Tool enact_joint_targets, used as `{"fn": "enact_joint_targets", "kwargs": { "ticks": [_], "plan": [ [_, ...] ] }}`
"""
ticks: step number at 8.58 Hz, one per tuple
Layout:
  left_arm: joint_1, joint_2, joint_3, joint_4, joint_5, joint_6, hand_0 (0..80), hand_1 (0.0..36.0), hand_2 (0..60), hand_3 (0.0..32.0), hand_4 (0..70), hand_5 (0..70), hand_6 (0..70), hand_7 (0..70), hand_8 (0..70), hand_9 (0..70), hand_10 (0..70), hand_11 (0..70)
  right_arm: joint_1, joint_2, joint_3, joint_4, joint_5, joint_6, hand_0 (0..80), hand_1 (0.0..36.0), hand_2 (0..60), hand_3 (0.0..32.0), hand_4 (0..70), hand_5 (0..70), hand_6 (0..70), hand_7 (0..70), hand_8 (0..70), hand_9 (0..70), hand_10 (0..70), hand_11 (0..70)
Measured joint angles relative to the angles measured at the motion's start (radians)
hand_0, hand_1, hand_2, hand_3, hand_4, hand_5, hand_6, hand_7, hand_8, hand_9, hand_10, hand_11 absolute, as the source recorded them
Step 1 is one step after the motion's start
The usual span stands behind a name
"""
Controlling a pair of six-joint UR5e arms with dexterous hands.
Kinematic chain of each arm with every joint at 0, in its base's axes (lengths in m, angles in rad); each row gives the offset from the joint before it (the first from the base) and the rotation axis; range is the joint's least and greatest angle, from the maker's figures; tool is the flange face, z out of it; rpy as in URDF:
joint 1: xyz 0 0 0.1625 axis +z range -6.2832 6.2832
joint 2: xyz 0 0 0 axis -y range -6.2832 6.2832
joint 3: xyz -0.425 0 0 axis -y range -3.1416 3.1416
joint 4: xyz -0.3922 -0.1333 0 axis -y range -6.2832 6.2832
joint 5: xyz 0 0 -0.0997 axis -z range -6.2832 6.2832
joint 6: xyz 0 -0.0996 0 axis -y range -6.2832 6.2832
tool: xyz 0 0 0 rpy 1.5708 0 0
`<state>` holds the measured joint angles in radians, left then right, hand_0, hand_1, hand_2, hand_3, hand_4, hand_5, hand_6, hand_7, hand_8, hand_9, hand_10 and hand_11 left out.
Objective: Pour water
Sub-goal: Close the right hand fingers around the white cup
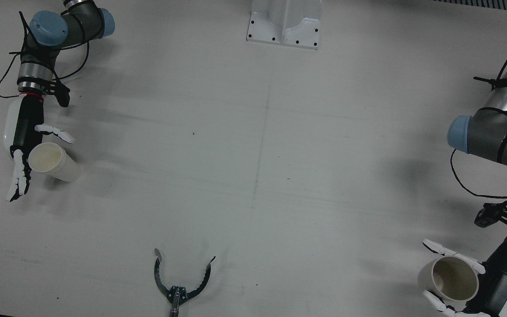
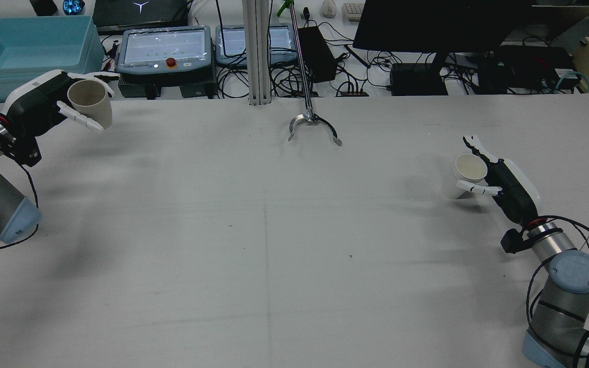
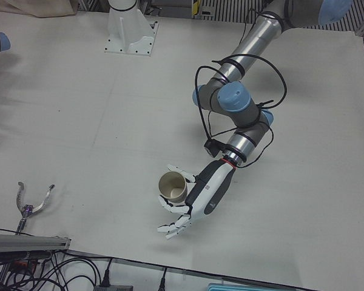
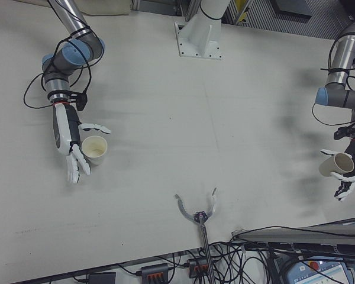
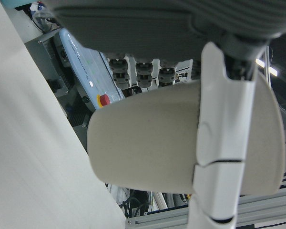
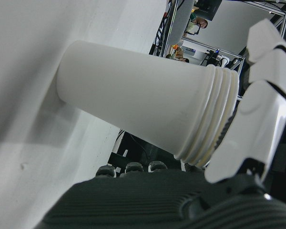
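Note:
My left hand (image 2: 44, 107) is shut on a beige paper cup (image 2: 90, 105) and holds it off the table at the far left corner, with its mouth up. It also shows in the front view (image 1: 453, 281), the left-front view (image 3: 173, 187) and the left hand view (image 5: 181, 143), with a finger across its side. A white paper cup (image 2: 466, 174) stands on the table at the right. My right hand (image 2: 501, 179) is open beside it, palm against the cup, fingers straight and thumb spread. The front view shows this cup (image 1: 53, 162) and hand (image 1: 22, 141).
A metal claw on a rod (image 1: 183, 281) lies at the operators' edge, mid-table. A white mounting bracket (image 1: 285, 22) stands at the robot's edge. A blue bin (image 2: 23, 46), control panels and cables sit beyond the far edge.

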<state>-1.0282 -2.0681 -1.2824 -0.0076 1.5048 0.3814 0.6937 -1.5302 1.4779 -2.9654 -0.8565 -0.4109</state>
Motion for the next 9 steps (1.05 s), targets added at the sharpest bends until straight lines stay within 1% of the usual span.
{"fn": "enact_joint_targets", "kwargs": {
  "ticks": [1,3,4,5,6,7,8,9],
  "plan": [
    [0.0,0.0,0.0,-0.001,0.0,0.0,70.0,22.9,4.1,0.0,68.0,35.3,13.6,21.1,8.0,11.7,7.8,12.9,-0.003,0.003,-0.002,0.001,0.001,0.008,45.6,15.9,19.8,3.4,0.0,2.2,0.0,0.0,0.0,0.0,0.0,0.0],
    [0.0,0.0,0.0,-0.002,0.0,0.0,71.0,23.2,4.1,0.0,68.1,35.4,13.7,21.0,8.0,11.8,7.7,12.8,-0.006,0.01,-0.005,0.006,0.003,0.073,45.5,15.6,20.2,2.6,0.0,2.9,0.0,0.0,0.0,0.0,0.0,0.0],
    [0.001,0.0,0.0,-0.002,0.0,0.001,70.2,23.2,4.4,0.0,67.7,35.4,13.6,21.0,8.0,11.7,7.8,12.9,-0.009,0.011,-0.008,0.007,0.028,0.124,45.7,15.9,21.0,2.0,1.2,3.2,0.0,0.0,0.0,0.0,0.0,0.0],
    [0.001,0.0,0.0,-0.001,0.0,0.002,70.6,23.0,3.7,0.0,67.7,35.2,13.6,20.9,7.9,11.7,7.7,12.9,-0.035,0.011,-0.024,0.007,0.081,0.197,46.4,17.2,22.3,1.6,3.3,3.2,0.0,0.0,0.0,0.0,0.0,0.0],
    [0.002,0.0,0.001,-0.001,0.0,0.002,71.8,23.3,3.7,0.0,68.1,35.2,13.6,20.9,7.9,11.6,7.8,13.0,-0.081,0.012,-0.057,0.007,0.153,0.284,52.1,23.9,22.9,1.4,4.8,3.2,0.0,0.0,0.0,0.0,0.0,0.0],
    [0.002,0.0,0.001,0.0,0.0,0.003,72.4,23.4,3.7,0.0,68.2,35.3,13.6,21.0,7.8,11.4,7.7,12.9,-0.125,0.01,-0.088,-0.001,0.222,0.354,57.3,27.9,20.8,1.8,4.6,0.7,0.0,0.0,0.0,0.0,0.0,0.0],
    [0.001,0.0,0.001,0.0,0.0,0.003,71.8,23.6,4.4,0.0,68.0,35.3,13.6,20.9,7.8,11.4,7.7,12.8,-0.147,0.008,-0.097,-0.015,0.258,0.384,57.4,27.6,18.1,2.8,0.9,0.0,0.0,0.0,0.0,0.0,0.0,0.0],
    [0.0,0.0,0.001,0.001,0.001,0.003,71.6,23.5,4.4,0.0,67.8,35.5,13.5,20.8,7.8,11.5,7.8,12.9,-0.148,0.004,-0.073,-0.075,0.272,0.393,56.0,26.5,17.8,2.6,1.2,0.0,0.0,0.0,0.0,0.0,0.0,0.0]
  ]
}}
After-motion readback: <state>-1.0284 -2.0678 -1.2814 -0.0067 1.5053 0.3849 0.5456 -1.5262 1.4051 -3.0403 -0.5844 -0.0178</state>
